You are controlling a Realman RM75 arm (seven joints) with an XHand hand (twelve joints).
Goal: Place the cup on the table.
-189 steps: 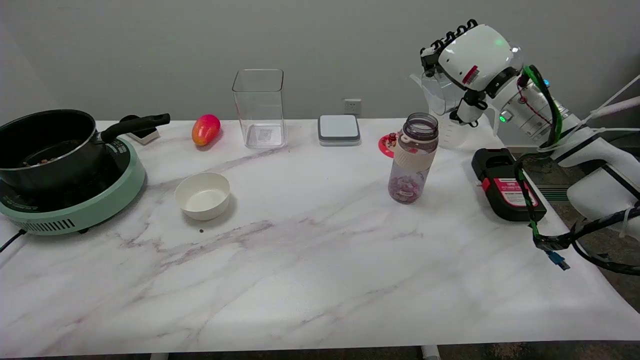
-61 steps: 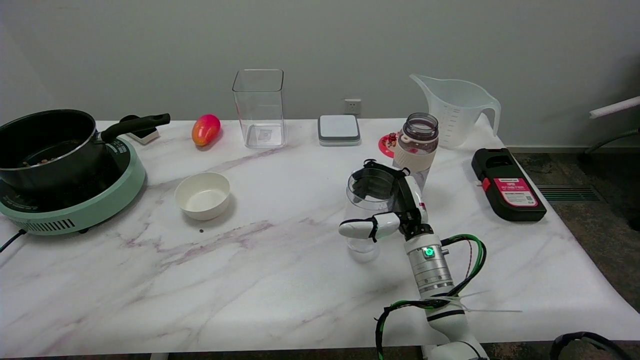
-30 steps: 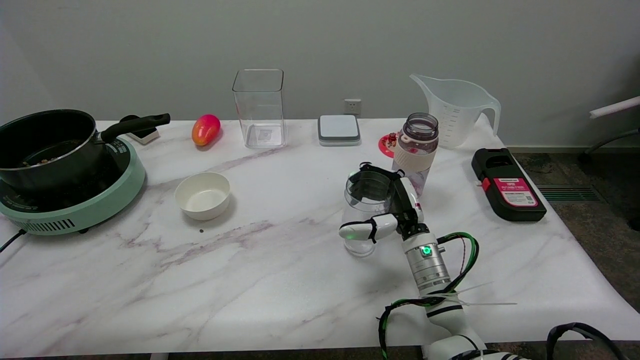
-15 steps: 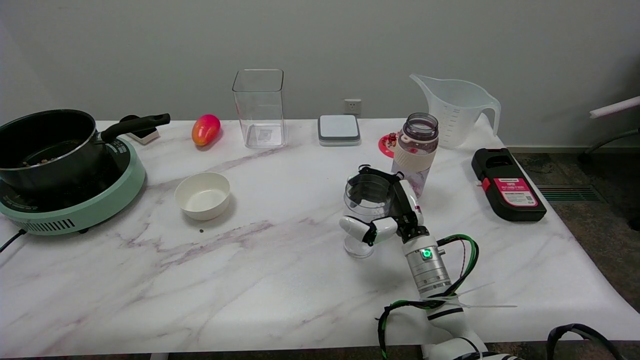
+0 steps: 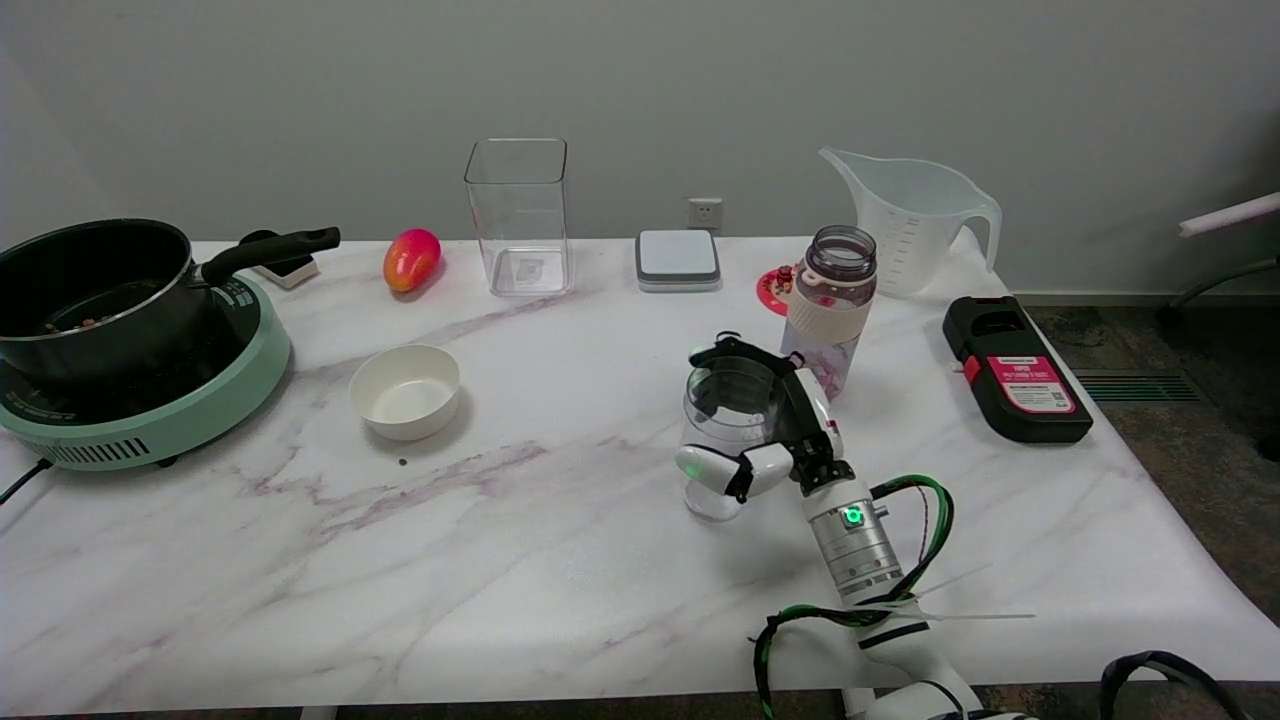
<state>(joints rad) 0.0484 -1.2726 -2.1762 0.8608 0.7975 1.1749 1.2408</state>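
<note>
Your right hand (image 5: 775,430) wraps the clear cup (image 5: 722,440): dark fingers around the rim's far side, white thumb across the near wall. Grip is still closed on it. Two seconds back the cup hung a little higher and nearer the bottle; since then you've eased it down and slightly left. Its base now looks to meet the marble table (image 5: 560,560), though contact is hard to confirm through the clear wall. Half a second ago the thumb lay against the cup, as it does now. My read: placement is nearly done, only release remains. Open the fingers slowly, then withdraw up and back. The purple bottle (image 5: 828,315) stands just behind, the white bowl (image 5: 405,391) well to the left.
</note>
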